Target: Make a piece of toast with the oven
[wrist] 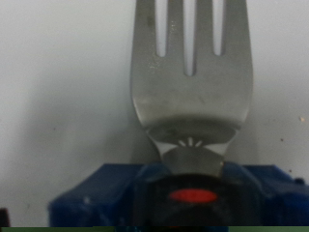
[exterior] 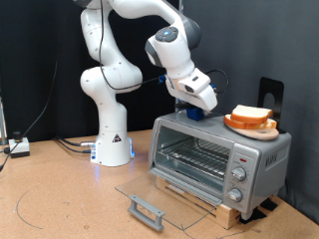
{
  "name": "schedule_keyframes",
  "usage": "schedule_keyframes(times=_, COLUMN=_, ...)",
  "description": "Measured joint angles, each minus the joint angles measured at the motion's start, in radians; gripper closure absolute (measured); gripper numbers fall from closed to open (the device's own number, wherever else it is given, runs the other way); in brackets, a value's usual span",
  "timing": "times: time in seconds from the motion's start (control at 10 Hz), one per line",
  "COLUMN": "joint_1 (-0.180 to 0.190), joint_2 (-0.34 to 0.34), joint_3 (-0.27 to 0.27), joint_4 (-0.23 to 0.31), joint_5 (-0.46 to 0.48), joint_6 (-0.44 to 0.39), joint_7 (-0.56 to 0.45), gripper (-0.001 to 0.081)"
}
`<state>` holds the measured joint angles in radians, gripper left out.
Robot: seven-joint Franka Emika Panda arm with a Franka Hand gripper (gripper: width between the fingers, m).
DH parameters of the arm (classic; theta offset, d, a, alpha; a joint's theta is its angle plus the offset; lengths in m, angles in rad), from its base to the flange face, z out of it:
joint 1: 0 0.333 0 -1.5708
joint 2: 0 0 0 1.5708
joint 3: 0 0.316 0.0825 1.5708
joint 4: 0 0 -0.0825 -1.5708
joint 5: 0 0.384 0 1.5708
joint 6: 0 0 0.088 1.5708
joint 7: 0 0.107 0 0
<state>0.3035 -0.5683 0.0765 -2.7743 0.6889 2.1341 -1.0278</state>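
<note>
We see the oven [exterior: 219, 159] w/ door [exterior: 164, 204] dropped flat, mouth open to the front. On its roof the plate [exterior: 250, 123] and gripper [exterior: 192, 112] crowd the top; a fork [wrist: 190, 72] sticks out ahead.

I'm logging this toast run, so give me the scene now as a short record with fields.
oven: door open, lying flat; rack bare
bread: on light tan plate atop oven
end effector: above oven top, beside plate
tool: metal fork fixed in blue mount at end effector
arm base: at exterior view's left of oven
</note>
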Motion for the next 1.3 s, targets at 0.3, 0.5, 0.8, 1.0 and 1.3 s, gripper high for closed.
schedule_keyframes(times=0.3, joint_1=0.000, joint_2=0.006, joint_3=0.000, joint_4=0.000, joint_5=-0.001, joint_6=0.000, joint_7=0.000, gripper=0.0000)
schedule_keyframes(times=0.5, joint_1=0.000, joint_2=0.010, joint_3=0.000, joint_4=0.000, joint_5=-0.005, joint_6=0.000, joint_7=-0.001, gripper=0.0000)
schedule_keyframes(times=0.8, joint_1=0.000, joint_2=0.010, joint_3=0.000, joint_4=0.000, joint_5=-0.005, joint_6=0.000, joint_7=-0.008, gripper=-0.0003)
schedule_keyframes(times=1.0, joint_1=0.000, joint_2=0.010, joint_3=0.000, joint_4=0.000, joint_5=-0.005, joint_6=0.000, joint_7=-0.012, gripper=-0.0003)
schedule_keyframes(times=1.3, joint_1=0.000, joint_2=0.011, joint_3=0.000, joint_4=0.001, joint_5=-0.005, joint_6=0.000, joint_7=-0.012, gripper=0.0112)
